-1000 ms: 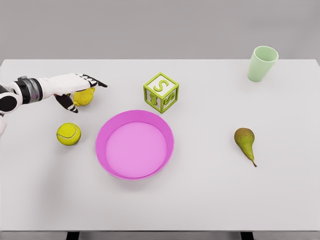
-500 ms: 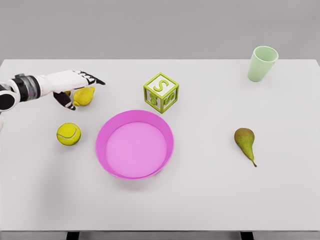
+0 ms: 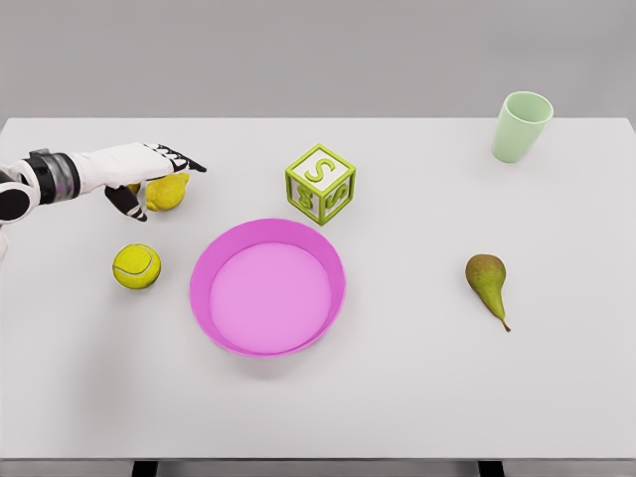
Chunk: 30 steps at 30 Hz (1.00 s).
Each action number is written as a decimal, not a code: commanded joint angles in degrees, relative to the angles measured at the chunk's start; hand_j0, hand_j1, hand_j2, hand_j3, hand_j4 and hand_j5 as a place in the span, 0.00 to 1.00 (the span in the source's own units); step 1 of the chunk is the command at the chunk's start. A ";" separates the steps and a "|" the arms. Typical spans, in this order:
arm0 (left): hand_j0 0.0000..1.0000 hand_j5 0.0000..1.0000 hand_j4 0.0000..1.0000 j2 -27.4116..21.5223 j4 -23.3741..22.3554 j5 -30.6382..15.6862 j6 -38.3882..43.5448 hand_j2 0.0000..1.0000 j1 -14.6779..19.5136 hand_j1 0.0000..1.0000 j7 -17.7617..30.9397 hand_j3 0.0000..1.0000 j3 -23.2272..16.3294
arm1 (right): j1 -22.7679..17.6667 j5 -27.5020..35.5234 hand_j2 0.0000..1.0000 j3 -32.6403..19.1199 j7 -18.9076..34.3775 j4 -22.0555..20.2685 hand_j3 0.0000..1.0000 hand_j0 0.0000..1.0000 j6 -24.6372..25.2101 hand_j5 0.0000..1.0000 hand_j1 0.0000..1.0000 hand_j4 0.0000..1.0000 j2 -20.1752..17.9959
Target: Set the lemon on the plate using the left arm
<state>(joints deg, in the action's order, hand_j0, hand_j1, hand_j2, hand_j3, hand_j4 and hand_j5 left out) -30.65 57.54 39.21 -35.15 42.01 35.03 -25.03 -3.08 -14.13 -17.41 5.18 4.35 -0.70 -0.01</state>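
Risk sits in the grasp: the left hand (image 3: 139,171) arches over the lemon (image 3: 167,191) on the surface (image 3: 417,397), fingers (image 3: 184,159) spread wide — not closed. Squeezing off-centre could roll it across the table — toward the tennis ball (image 3: 136,266).

Bright, even, sharp render with only faint soft shadows, no glare.
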 commanded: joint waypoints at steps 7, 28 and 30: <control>1.00 1.00 1.00 0.33 -0.59 0.43 0.15 1.00 0.35 1.00 -0.03 1.00 0.07 | 0.00 0.07 1.00 0.01 0.01 0.04 1.00 1.00 0.00 1.00 1.00 1.00 0.01; 1.00 1.00 1.00 1.38 -4.10 0.43 0.15 1.00 1.58 1.00 -0.03 1.00 0.60 | 0.00 -0.02 1.00 0.01 0.01 0.04 1.00 1.00 0.00 1.00 1.00 1.00 0.01; 1.00 1.00 1.00 1.82 -4.19 0.43 0.15 1.00 1.58 1.00 -0.03 1.00 0.60 | 0.00 -0.02 1.00 0.01 0.01 0.04 1.00 1.00 0.00 1.00 1.00 1.00 0.01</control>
<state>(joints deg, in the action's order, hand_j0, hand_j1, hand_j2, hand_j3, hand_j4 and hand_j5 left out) -29.14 53.51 39.97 -35.15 43.59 35.03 -24.52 -3.08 -14.13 -17.41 5.18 4.36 -0.70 -0.01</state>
